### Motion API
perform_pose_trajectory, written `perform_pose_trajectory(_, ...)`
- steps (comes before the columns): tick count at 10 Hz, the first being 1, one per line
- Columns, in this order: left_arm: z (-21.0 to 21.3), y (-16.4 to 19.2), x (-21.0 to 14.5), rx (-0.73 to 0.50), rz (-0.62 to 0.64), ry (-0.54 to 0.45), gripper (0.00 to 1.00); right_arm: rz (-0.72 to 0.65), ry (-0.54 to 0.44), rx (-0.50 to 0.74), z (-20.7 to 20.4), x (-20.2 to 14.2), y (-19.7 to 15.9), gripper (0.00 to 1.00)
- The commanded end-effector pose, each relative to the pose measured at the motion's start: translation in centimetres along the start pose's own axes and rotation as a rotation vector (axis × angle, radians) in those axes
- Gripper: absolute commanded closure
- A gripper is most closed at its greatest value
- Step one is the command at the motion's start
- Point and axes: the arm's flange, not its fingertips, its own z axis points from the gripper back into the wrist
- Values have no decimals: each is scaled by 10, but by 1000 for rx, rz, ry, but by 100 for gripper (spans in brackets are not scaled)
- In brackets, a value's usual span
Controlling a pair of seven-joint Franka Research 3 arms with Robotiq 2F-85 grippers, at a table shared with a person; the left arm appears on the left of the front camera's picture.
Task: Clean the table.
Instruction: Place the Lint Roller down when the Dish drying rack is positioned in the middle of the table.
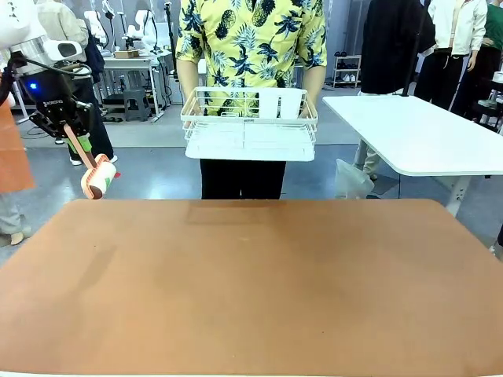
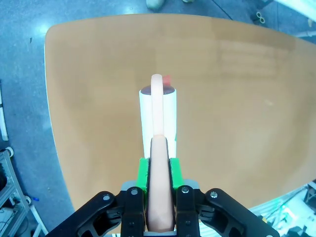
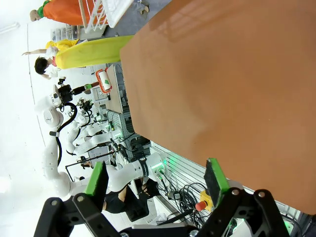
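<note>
- The left pincer (image 1: pixel 69 129) is clamped on the peach handle of a lint roller (image 1: pixel 98 177), held in the air near the far left corner of the table (image 1: pixel 259 290).
- The left wrist view gives the grip up close: the left pincer (image 2: pixel 159 165) has its green pads pressed on either side of the handle, and the lint roller's white roll (image 2: pixel 158 113) points away over the reddish-brown table (image 2: pixel 237 98).
- The right wrist view looks along the right pincer (image 3: pixel 155 180), whose green-padded fingers stand wide apart with nothing between them, above the table (image 3: pixel 237 74). Far off, it also catches the lint roller (image 3: pixel 103 80).
- The front view shows a person (image 1: pixel 251 39) in a yellow patterned shirt at the far side, holding a white wire basket (image 1: pixel 249 126) in both hands above the table's far edge.
- A white-topped table (image 1: pixel 424 133) stands to the person's side.
</note>
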Motion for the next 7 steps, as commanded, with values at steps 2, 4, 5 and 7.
perform_pose_trajectory(2, 0, 2, 0, 10, 2, -16, 81, 1, -8, -4, 0, 0, 3, 0)
perform_pose_trajectory(4, 0, 2, 0, 10, 2, -16, 81, 1, -8, -4, 0, 0, 3, 0)
perform_pose_trajectory(5, 0, 2, 0, 10, 2, -16, 81, 1, -8, -4, 0, 0, 3, 0)
perform_pose_trajectory(7, 0, 2, 0, 10, 2, -16, 81, 1, -8, -4, 0, 0, 3, 0)
